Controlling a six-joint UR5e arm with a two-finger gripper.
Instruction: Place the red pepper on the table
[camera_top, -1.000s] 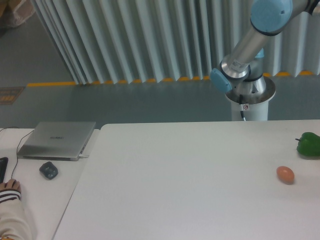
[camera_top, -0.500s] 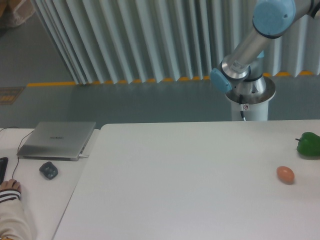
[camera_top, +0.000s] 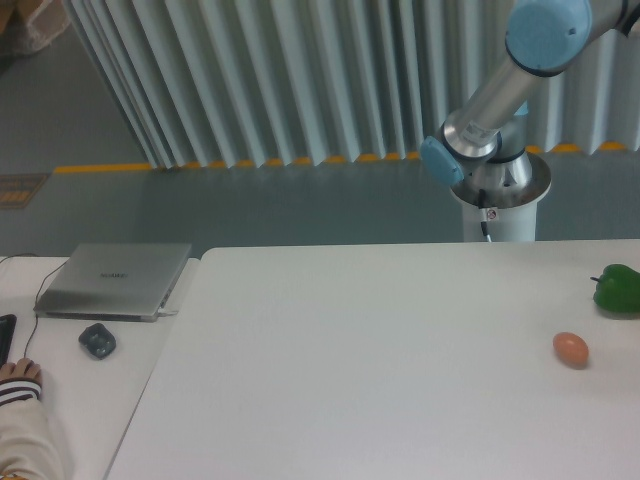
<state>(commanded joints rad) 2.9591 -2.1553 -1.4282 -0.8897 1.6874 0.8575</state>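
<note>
Fixed camera: the red pepper is nowhere in view, and neither is the tool, so I cannot tell whether it is released or clenched, nor which way the pepper lies from it. Only the arm (camera_top: 500, 95) shows, leaving the frame at upper right. The tabletop (camera_top: 380, 370) carries a green pepper (camera_top: 618, 289) and an orange egg-shaped thing (camera_top: 570, 349), both near its right edge.

White table (camera_top: 380, 340), green pepper (camera_top: 618, 289) at right edge, orange egg (camera_top: 570, 349) below it, grey laptop (camera_top: 113, 280) left, silver-and-blue arm (camera_top: 510, 80) upper right
</note>
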